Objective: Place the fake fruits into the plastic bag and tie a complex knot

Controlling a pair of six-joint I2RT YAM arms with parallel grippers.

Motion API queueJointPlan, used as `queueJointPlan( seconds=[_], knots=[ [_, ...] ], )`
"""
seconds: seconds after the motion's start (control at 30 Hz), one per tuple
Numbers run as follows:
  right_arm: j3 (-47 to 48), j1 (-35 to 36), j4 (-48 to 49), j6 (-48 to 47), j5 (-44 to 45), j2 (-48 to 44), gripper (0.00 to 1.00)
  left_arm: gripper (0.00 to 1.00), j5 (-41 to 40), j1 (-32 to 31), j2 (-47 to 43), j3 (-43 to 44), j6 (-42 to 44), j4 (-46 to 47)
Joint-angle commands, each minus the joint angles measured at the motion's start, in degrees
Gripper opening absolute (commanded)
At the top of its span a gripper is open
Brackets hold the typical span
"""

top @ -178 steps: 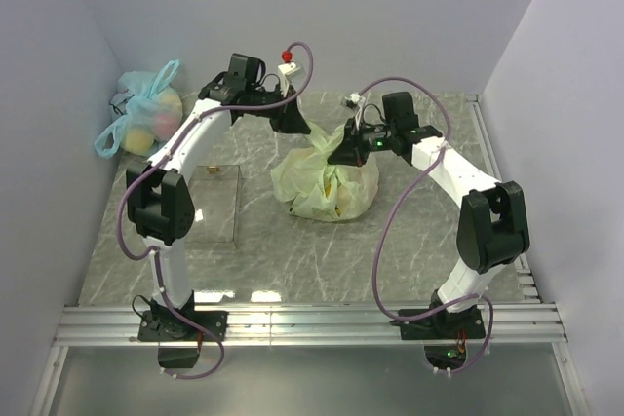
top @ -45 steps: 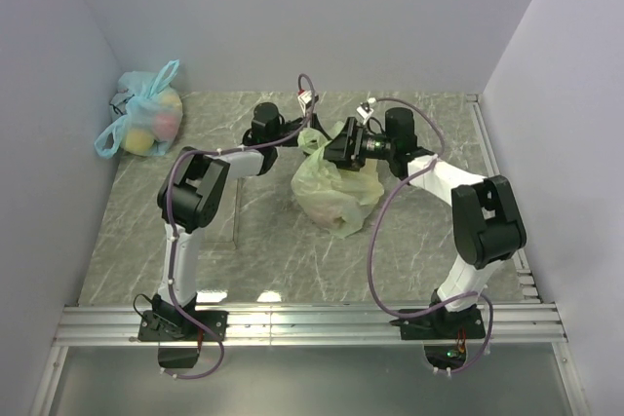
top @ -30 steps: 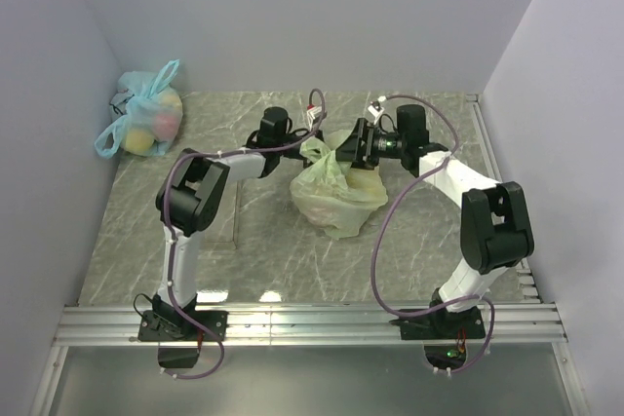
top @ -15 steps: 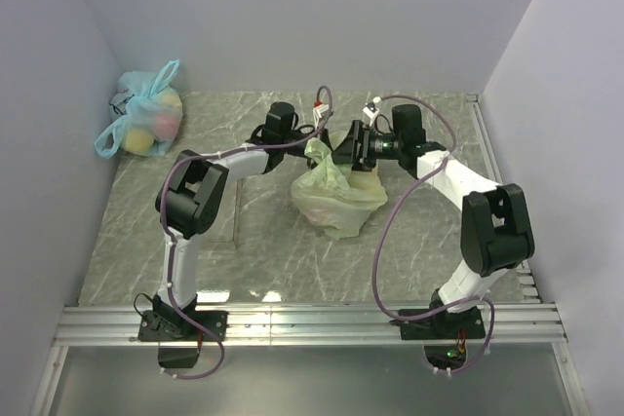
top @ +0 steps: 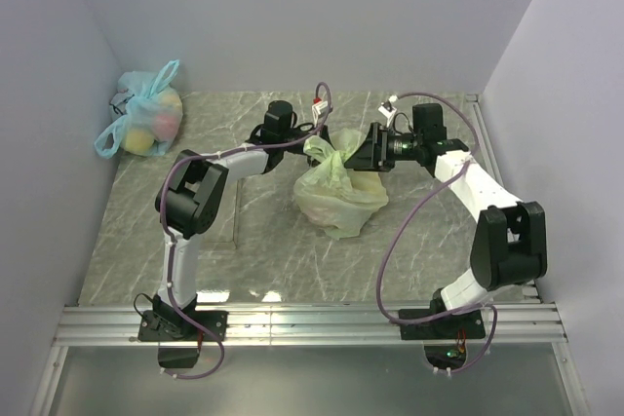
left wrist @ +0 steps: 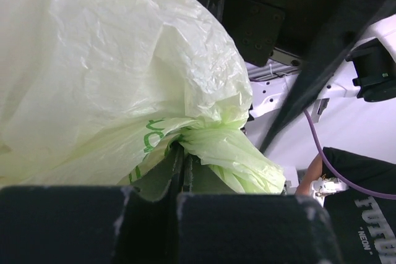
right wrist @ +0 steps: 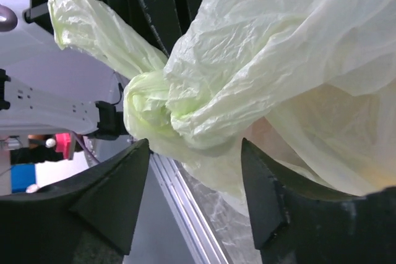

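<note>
Left arm (top: 208,180): stretched far out from its base, forearm low and angled rightward. Left gripper (left wrist: 179,174): closed, fingers pressed together on a fold of the plastic bag (left wrist: 93,60). Right arm (top: 470,182): elbow raised at the right side, forearm reaching leftward; right gripper (right wrist: 195,146) spread wide, facing the left gripper.

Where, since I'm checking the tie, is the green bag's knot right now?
In the top view, near centre, the knot tops the plastic bag, between the left gripper and the right gripper.
</note>
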Motion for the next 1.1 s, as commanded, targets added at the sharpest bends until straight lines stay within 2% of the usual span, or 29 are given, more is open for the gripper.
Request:
queueJointPlan(
  seconds=[0.0, 0.07, 0.1, 0.2, 0.27, 0.5, 0.57, 0.7, 0.73, 0.83, 1.07],
  knots=[
    [2.5, 0.0, 3.0, 2.1, -2.0, 2.3, 0.61, 0.00, 1.2, 0.0, -0.8, -0.5, -0.5, 3.9],
    [2.8, 0.0, 4.9, 3.0, -2.3, 3.0, 0.50, 0.00, 1.2, 0.1, -0.9, -0.2, 0.3, 2.8],
    [2.9, -0.1, 5.3, 3.2, -2.7, 3.1, 0.38, 0.00, 1.3, 0.1, -0.9, -0.2, 0.5, 2.3],
    [3.2, -0.1, 7.6, 4.2, -3.1, 2.1, 0.25, 0.00, 1.3, 0.0, -1.2, -0.3, 2.8, -0.3],
    [3.7, -0.1, 8.6, 4.8, -3.2, 1.7, 0.20, 0.00, 1.3, 0.1, -1.2, -0.3, 4.9, -3.0],
    [5.9, 0.1, 7.8, 4.4, -2.8, 2.7, 0.23, 0.00, 2.0, 0.0, -1.5, 0.8, 12.9, -12.0],
    [6.3, 0.4, 7.4, 4.0, -2.4, 3.6, 0.23, 0.00, 2.4, -0.5, -1.3, 1.1, 12.5, -11.1],
    [5.7, 2.4, 7.2, 2.6, -1.1, 4.0, 0.24, 0.00, 2.2, -1.0, -1.4, 0.0, 4.6, -0.4],
    [5.4, 3.0, 7.5, 2.4, -0.9, 4.1, 0.24, 0.00, 1.8, -1.0, -1.3, -0.8, -0.6, 6.3],
    [3.7, 4.3, 10.3, 3.9, 1.4, 4.5, 0.25, 0.00, 1.4, -1.4, -0.2, -1.1, -8.7, 15.8],
    [3.6, 6.5, 18.8, 10.3, 5.4, 7.0, 0.29, 0.00, 0.3, -2.2, 1.7, -1.1, -15.5, 24.3]
  ],
)
